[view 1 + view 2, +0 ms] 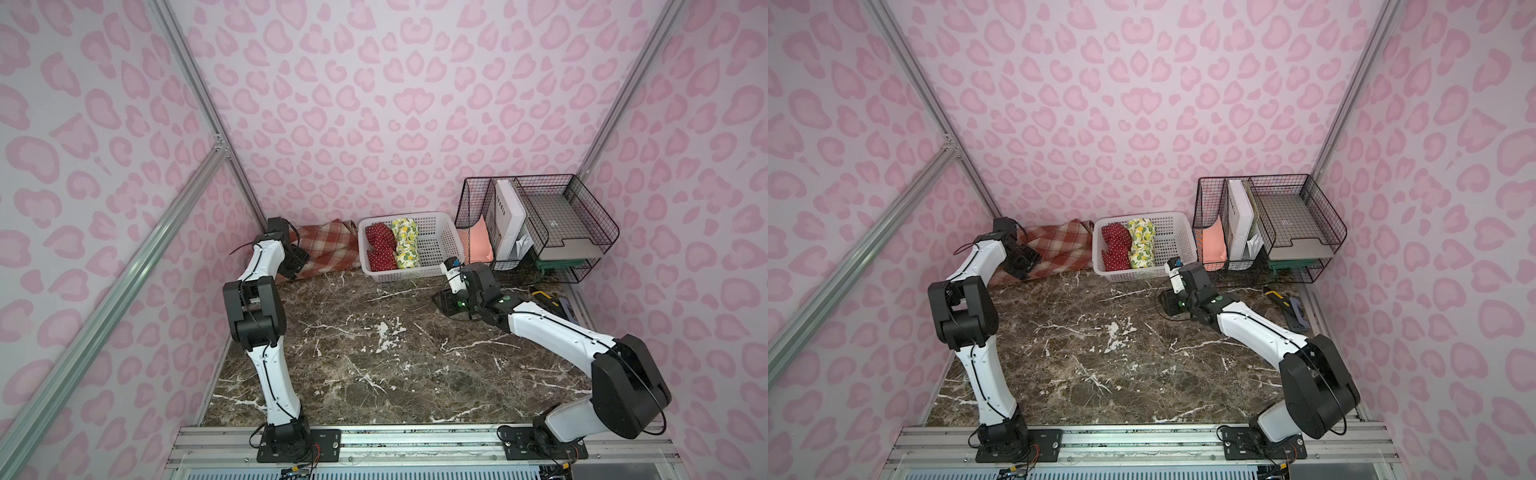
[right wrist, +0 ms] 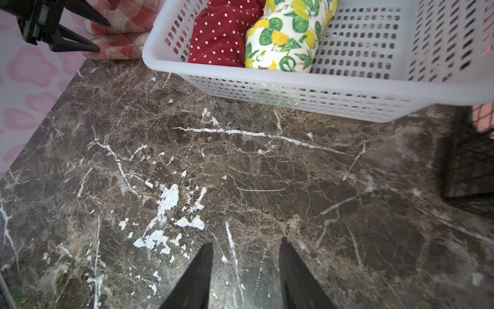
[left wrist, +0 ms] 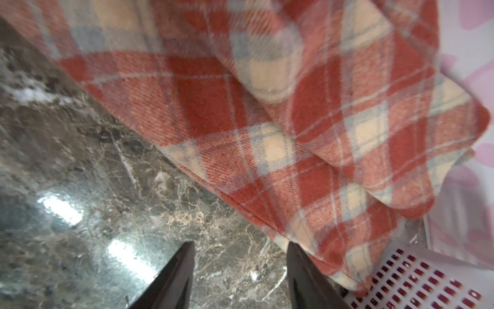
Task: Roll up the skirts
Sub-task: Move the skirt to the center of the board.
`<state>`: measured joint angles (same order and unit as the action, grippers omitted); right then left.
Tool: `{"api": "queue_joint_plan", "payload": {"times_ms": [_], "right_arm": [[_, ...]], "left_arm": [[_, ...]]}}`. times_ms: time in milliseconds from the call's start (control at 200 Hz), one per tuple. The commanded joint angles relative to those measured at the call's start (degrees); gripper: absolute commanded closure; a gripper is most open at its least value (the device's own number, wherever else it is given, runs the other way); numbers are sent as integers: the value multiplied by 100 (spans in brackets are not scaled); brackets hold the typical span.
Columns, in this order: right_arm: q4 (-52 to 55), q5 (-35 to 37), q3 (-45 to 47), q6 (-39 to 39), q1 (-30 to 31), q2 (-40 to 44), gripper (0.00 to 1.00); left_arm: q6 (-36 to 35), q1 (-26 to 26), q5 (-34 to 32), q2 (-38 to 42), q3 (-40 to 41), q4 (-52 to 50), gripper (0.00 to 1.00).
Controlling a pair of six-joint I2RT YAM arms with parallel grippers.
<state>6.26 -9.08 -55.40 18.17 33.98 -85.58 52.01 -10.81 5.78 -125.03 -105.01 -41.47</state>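
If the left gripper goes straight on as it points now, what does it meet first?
Probably the plaid skirt: its hem lies just ahead of the left gripper, though the tabletop may come first.

Dark marble tabletop lies open mid-table; along the back a folded rust-orange plaid skirt, white perforated plastic basket and black wire organiser block passage

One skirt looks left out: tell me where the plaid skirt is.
In both top views the plaid skirt lies on the marble table in the far left corner, just left of the white basket.
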Motion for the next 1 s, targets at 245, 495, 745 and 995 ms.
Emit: {"api": "queue_joint_plan", "payload": {"times_ms": [245, 495, 745, 995], "right_arm": [[164, 308, -182, -77, -5, -262, 51], [224, 389, -134, -86, -5, -156, 52], [200, 408, -65, -112, -6, -99, 53], [142, 342, -80, -104, -1, -261, 48]], "left_arm": [[600, 106, -217, -513, 36, 244, 41], [679, 124, -711, -622, -153, 90, 74], [588, 152, -962, -808, -339, -95, 100], [1248, 485, -1168, 285, 1132, 582, 34]]}}
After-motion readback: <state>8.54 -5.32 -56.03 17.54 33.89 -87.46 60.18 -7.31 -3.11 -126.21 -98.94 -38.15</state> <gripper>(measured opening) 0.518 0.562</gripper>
